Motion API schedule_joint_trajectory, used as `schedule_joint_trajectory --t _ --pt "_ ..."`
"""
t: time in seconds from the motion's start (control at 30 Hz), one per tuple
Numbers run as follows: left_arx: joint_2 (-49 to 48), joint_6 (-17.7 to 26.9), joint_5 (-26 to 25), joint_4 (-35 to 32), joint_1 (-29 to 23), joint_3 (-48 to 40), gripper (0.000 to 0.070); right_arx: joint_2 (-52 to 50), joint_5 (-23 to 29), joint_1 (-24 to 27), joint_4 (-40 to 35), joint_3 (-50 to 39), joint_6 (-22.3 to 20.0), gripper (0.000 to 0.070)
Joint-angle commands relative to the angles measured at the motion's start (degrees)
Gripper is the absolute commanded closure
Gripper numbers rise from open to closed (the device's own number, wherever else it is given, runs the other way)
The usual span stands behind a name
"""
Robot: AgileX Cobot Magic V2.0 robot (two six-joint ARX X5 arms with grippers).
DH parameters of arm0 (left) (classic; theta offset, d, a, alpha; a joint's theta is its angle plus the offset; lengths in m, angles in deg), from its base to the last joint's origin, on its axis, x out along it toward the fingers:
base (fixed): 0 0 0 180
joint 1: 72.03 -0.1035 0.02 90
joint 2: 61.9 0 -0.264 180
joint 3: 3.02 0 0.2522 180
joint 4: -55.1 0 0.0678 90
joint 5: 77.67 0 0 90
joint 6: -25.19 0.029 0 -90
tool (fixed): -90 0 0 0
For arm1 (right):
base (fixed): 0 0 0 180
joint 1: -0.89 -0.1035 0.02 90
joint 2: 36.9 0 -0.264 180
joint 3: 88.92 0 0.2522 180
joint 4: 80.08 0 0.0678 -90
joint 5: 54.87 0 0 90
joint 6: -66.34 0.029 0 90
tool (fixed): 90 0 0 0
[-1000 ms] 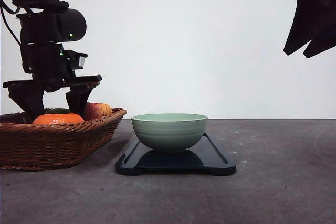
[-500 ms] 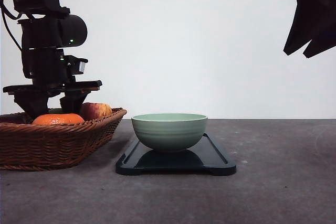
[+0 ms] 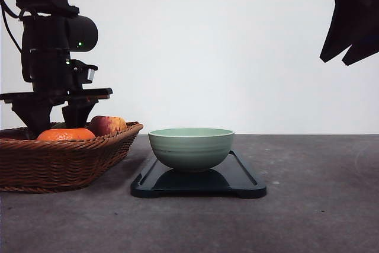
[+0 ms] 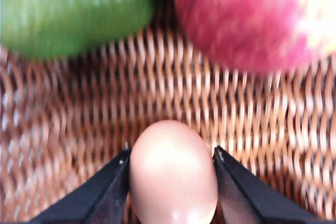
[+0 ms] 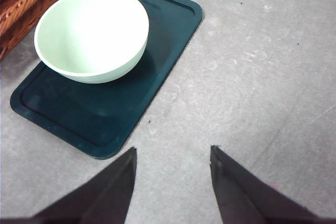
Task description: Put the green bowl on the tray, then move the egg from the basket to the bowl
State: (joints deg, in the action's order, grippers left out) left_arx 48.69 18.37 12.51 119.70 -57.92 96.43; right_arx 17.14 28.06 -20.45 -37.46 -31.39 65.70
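My left claw (image 4: pixel 170 182) grips the egg (image 4: pixel 173 174) inside the basket (image 3: pixel 65 161). My right claw (image 5: pixel 170 182) hangs wide above the worktop (image 5: pixel 262 77). The green bowl (image 3: pixel 190 148) sits on the tray (image 3: pixel 243 182).

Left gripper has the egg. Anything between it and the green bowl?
Only the basket rim, with a red apple beside it on the bowl side. Past that, the green bowl sits open and empty on the tray. Egg must lift over.

The left arm (image 3: pixel 56 57) is showing matte black blocky housings, small green lights glowing, a cable looping alongside; tapered black fingers (image 5: pixel 110 192).
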Motion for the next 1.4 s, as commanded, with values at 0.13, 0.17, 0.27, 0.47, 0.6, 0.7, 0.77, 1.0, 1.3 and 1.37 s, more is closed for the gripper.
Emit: schedule_joint_trajectory --t 0.13,0.17,0.27,0.47,0.6,0.7,0.77,1.0,1.3,1.37 --pt "0.96 1.57 0.26 2.76 0.15 6.3 0.0483 0.48 0.07 -0.22 -0.55 0.22 -0.42 0.0427" --pt "0.81 1.61 0.26 3.23 0.16 7.25 0.0483 0.48 0.07 -0.22 -0.55 0.22 -0.42 0.0427" --pt "0.23 1.66 0.26 4.88 0.4 10.26 0.0483 0.48 0.07 -0.22 -0.53 0.22 -0.42 0.0427" --pt "-2.89 1.59 -2.05 4.92 2.51 13.99 0.0481 0.48 0.07 -0.22 -0.54 0.22 -0.42 0.0427" --pt "-4.82 1.59 -6.03 1.56 5.62 14.66 0.0481 0.48 0.09 -0.22 -0.57 0.22 -0.42 0.0427" --pt "-5.13 1.61 -6.82 -2.05 8.52 14.66 0.0481 0.48 0.09 -0.22 -0.57 0.22 -0.42 0.0427" --pt "-5.04 1.8 -6.82 -4.48 10.64 14.64 0.0481 0.48 0.07 -0.22 -0.55 0.22 -0.42 0.0427" --pt "-2.95 2.72 -6.76 -11.27 17.31 14.64 0.0481 0.48 0.07 -0.22 -0.5 0.22 -0.42 0.0427" --pt "1.7 4.42 -5.33 -12.92 21.99 14.64 0.0482 0.48 0.04 -0.22 -0.5 0.22 -0.44 0.0427" --pt "2.96 4.48 -4.12 -13.05 22.38 14.64 0.0482 0.48 0.04 -0.22 -0.5 0.22 -0.44 0.0427"
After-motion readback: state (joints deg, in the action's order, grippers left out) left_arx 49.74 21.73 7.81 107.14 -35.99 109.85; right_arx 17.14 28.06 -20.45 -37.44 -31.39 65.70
